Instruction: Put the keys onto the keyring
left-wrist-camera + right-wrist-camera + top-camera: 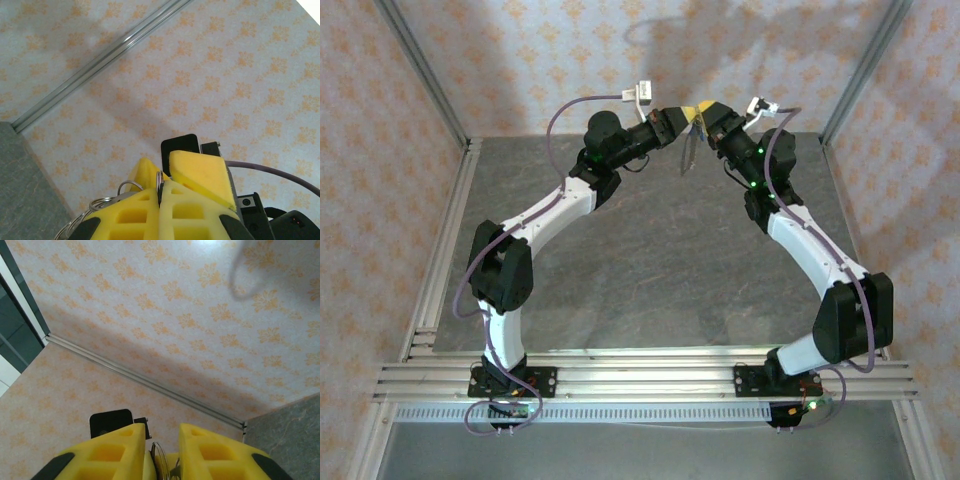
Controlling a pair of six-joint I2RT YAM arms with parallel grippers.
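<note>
Both arms are raised, and their grippers meet tip to tip high above the back of the table. My left gripper [680,120] [161,184] is shut on the edge of a thin metal keyring [160,178]. More small metal rings [102,202] hang off its left side. My right gripper [706,112] [162,432] faces it with its yellow fingers [200,172] apart, and the keyring [159,457] stands edge-on in the gap, clear of both pads. A thin grey bunch [688,150] dangles below the two grippers. I cannot make out the keys.
The grey table [650,260] lies far below the grippers. Patterned orange-and-white walls [520,60] enclose the back and sides, with aluminium frame posts [420,70] at the corners. An aluminium rail [640,375] runs along the near edge, where the arm bases are bolted.
</note>
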